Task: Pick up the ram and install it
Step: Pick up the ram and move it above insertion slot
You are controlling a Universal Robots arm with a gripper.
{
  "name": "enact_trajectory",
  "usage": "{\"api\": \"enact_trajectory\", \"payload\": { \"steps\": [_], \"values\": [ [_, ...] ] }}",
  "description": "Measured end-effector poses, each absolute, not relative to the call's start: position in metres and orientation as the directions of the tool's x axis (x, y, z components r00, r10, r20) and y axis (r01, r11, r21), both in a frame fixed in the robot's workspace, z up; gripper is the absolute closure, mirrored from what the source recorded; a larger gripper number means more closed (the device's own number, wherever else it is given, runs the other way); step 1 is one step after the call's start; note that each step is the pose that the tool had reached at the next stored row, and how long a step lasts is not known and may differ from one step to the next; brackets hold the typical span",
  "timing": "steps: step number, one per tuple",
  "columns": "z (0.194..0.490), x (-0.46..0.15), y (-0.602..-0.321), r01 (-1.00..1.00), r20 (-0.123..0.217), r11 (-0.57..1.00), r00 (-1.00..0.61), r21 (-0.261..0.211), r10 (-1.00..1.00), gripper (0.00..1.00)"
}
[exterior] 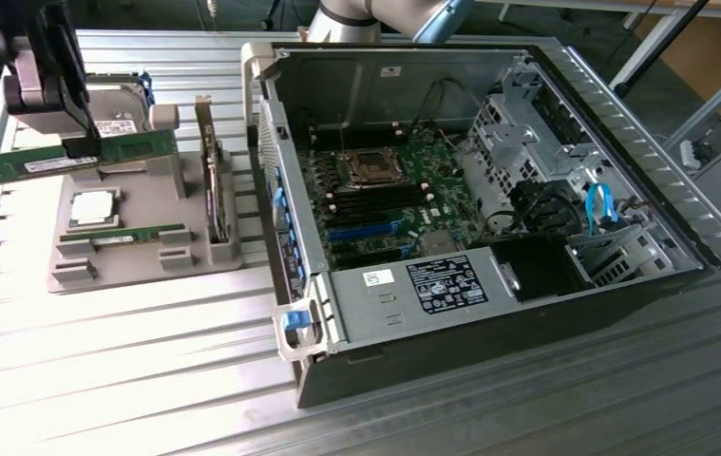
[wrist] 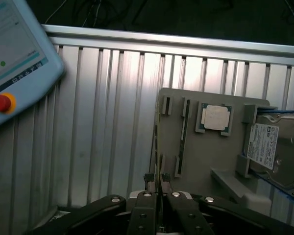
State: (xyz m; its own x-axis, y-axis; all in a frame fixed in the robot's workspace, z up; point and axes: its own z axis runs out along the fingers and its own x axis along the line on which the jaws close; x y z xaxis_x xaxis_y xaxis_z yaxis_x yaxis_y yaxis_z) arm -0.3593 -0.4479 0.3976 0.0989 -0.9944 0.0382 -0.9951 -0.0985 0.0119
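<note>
This is looking like a robotics lab: a gripper (exterior: 79, 147) is clamping the ram (exterior: 18, 164) over a slatted aluminium table (exterior: 106, 361), an open computer case (exterior: 373, 81) is lying there, and a teach pendant (wrist: 14, 54) with a red stop button (wrist: 0, 103) is resting nearby.

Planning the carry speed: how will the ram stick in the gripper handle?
The ram looks a stiff, thin board: it juts straight out both sides of the gripper, so it probably won't droop. Thin, so likely light. Pinched near the middle on its flat faces, it might pivot if knocked.
</note>
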Motion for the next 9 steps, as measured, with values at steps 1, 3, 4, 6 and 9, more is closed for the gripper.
{"api": "enact_trajectory", "payload": {
  "steps": [1, 3, 4, 6, 9],
  "values": [
    [0.398, -0.357, -0.448, -0.995, 0.04, -0.098, 0.099, 0.012, -0.994, 0.87],
    [0.398, -0.35, -0.448, -0.995, 0.046, -0.098, 0.099, 0.013, -0.994, 0.87],
    [0.398, -0.347, -0.448, -0.995, 0.048, -0.098, 0.099, 0.013, -0.994, 0.87],
    [0.398, -0.343, -0.448, -0.995, 0.052, -0.098, 0.099, 0.013, -0.994, 0.87],
    [0.398, -0.338, -0.448, -0.995, 0.061, -0.098, 0.099, 0.014, -0.993, 0.87]
  ]
}}
